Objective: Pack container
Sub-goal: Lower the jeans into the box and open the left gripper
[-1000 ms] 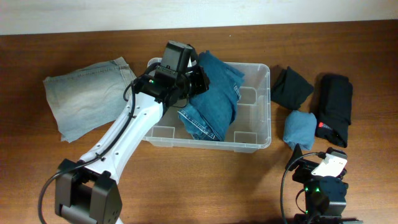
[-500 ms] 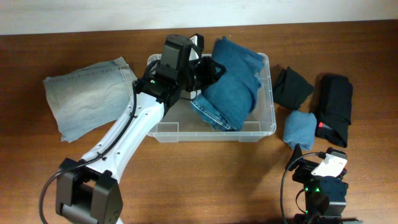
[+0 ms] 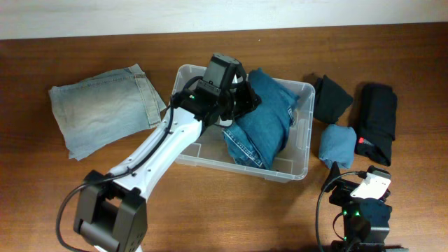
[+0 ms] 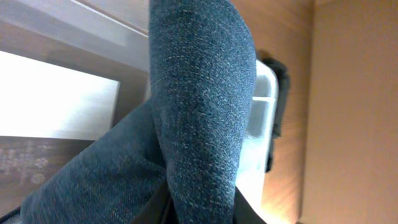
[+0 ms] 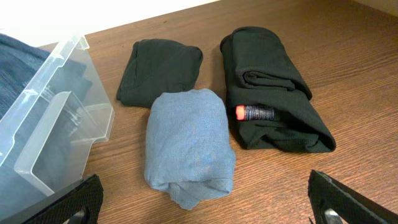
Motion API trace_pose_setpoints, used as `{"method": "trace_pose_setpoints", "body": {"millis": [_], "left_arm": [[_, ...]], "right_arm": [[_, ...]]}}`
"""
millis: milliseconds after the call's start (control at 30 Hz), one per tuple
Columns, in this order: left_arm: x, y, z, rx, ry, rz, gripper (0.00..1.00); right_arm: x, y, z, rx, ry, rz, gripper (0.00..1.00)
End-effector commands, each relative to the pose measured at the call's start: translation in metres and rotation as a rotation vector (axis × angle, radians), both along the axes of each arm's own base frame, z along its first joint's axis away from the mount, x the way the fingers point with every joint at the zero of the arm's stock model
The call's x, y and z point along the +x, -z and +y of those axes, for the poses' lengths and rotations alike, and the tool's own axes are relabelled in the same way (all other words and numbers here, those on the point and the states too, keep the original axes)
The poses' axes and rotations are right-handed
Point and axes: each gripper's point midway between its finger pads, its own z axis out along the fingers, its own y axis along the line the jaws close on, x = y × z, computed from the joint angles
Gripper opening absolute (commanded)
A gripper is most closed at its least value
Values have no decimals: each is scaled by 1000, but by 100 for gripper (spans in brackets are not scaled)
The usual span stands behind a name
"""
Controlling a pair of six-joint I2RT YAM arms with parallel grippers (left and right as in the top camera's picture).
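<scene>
The large clear rectangular plastic bin (image 3: pixel 294 168) sits near the middle of the brown wooden tabletop (image 3: pixel 210 210), its long sides skewed to the tabletop's edge. A bundle of folded dark blue denim jeans (image 3: pixel 262 119) fills its right half, rising above the rim. The white left arm (image 3: pixel 161 147) reaches over the bin from the near left, and the left jaws are clamped on a fold of the jeans. Left of the bin lies a flat, pale washed denim garment (image 3: pixel 105 105). Right of it lie a folded black cloth (image 3: pixel 330 98), a rolled light blue cloth (image 3: pixel 336 143) and a rolled black garment with a red tag (image 3: pixel 376 122). The right jaws stand wide apart, low over the tabletop near the light blue cloth.
</scene>
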Motion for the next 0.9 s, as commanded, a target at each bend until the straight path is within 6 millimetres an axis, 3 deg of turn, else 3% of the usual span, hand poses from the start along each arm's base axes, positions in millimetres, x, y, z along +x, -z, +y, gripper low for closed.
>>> {"method": "trace_pose_setpoints", "body": {"millis": [0,100,167,367,533,633,733,767,867], "left_arm": [[10,-1,5,21,-20,-25,0],[21,-2,21,44,-26,-56,1],[27,1,38,59,-61,-35,6],[48,20,124,172,-122,1,47],[62,11,164,229,-81,-100,49],[64,-2,180,263,-57,-167,50],[63,-15,184,286,-22,-232,50],[62,-20,182,294,-1,-256,50],[50,-27,151,332,180,-364,45]], "right_arm": [[0,2,0,7,1,1,99],[0,2,0,7,1,1,98],[0,2,0,7,1,1,98],[0,3,0,7,1,1,98],[0,3,0,7,1,1,98],[0,2,0,7,2,1,98],[0,2,0,7,1,1,98],[0,2,0,7,1,1,99],[0,2,0,7,1,1,99]]}}
